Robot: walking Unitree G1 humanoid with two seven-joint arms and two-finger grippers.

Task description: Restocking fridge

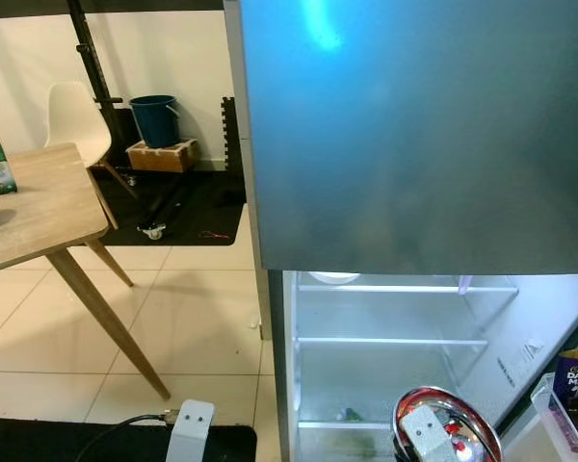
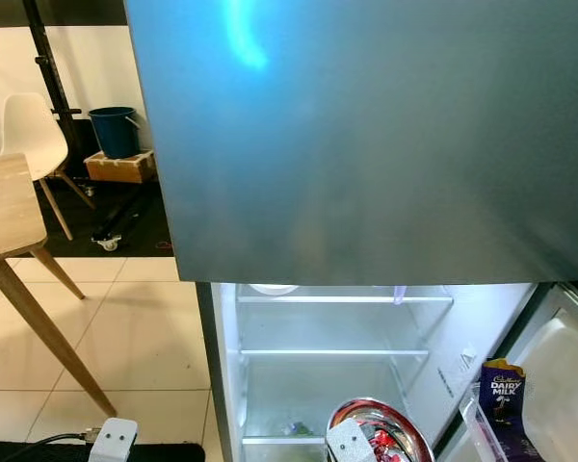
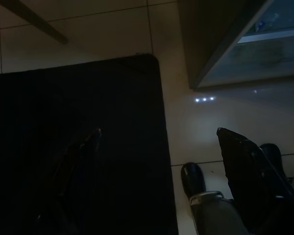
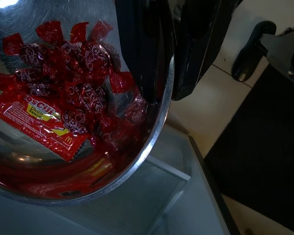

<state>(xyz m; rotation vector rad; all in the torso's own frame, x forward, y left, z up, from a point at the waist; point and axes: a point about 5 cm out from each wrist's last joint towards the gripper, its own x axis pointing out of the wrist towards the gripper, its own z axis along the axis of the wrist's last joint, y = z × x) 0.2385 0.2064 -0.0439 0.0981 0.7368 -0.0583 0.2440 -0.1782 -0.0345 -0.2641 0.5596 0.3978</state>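
Note:
The fridge's lower compartment (image 1: 385, 346) stands open below the shut grey upper door (image 1: 414, 125); its glass shelves look mostly bare. Low in front of it is a shiny steel bowl (image 1: 450, 422) holding red-wrapped sweets (image 4: 73, 73) and a red sauce sachet (image 4: 39, 122). My right gripper (image 4: 164, 90) is shut on the bowl's rim (image 4: 152, 142), one finger inside and one outside. A purple Dairy Milk chocolate pack (image 2: 502, 390) stands in the door bin at the right. My left gripper (image 3: 159, 142) hangs open above a black mat (image 3: 73, 147).
A wooden table (image 1: 29, 202) with slanted legs stands at the left, with a white chair (image 1: 77, 120) behind it. A blue bucket (image 1: 156, 117) and a cardboard box (image 1: 162, 154) sit by the far wall. Tiled floor (image 1: 193, 327) lies between table and fridge.

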